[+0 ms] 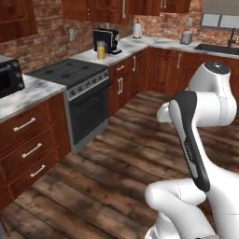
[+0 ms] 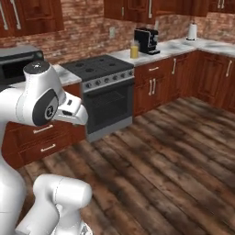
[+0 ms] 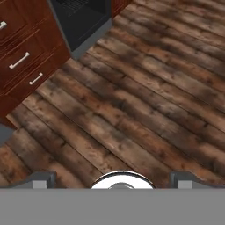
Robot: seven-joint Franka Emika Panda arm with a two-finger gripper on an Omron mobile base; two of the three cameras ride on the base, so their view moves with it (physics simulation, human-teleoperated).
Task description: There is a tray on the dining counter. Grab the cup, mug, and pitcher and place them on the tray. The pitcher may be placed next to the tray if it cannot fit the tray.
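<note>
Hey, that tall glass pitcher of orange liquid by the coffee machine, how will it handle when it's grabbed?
The pitcher looks tall and narrow, so it may tip if pushed high. It appears nearly full, so probably heavy, and liable to slosh. Its smooth glass could slip.

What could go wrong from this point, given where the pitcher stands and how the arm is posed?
1. The pitcher stands on the far worktop close beside the coffee machine; a wide reach may knock the machine.
2. It holds orange liquid, so a tilted grasp could spill.
3. The gripper is open over bare floor, far from the pitcher; the base probably has to drive closer past the stove.
</note>
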